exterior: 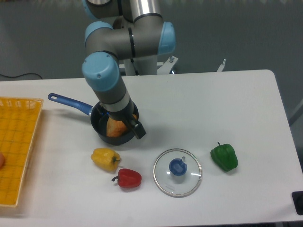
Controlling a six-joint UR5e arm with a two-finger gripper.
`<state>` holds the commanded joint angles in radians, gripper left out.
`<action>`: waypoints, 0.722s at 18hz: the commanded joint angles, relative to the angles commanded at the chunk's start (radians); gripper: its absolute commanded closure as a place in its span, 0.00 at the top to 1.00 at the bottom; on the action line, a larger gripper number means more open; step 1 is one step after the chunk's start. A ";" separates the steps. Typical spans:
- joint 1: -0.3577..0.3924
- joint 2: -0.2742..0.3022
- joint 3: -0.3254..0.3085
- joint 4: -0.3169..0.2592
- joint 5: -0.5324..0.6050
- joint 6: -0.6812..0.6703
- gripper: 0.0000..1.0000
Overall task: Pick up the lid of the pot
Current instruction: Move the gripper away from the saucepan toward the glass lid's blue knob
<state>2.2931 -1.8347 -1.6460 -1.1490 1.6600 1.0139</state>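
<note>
Claw [134,128]: one, above the black pan [113,140]; finger opening and any hold cannot be told. Pan: blue handle [71,102] pointing far left, orange-brown item [115,128] inside. Nearer: yellow pepper [105,159], red pepper [129,178]. Near, right of these: glass pot lid [165,181], blue knob [178,167] up. Farther right: green pepper [224,157]. Far left edge: yellow crate [18,142].

Orange item [115,128], perhaps food, partly hidden
</note>
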 joint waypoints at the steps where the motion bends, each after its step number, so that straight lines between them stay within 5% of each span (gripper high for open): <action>1: 0.008 0.000 0.000 0.002 -0.002 0.012 1.00; 8: 0.097 -0.003 -0.006 0.008 -0.095 0.038 1.00; 13: 0.123 -0.051 -0.008 0.120 -0.085 0.034 1.00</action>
<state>2.4160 -1.8852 -1.6536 -1.0295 1.5753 1.0477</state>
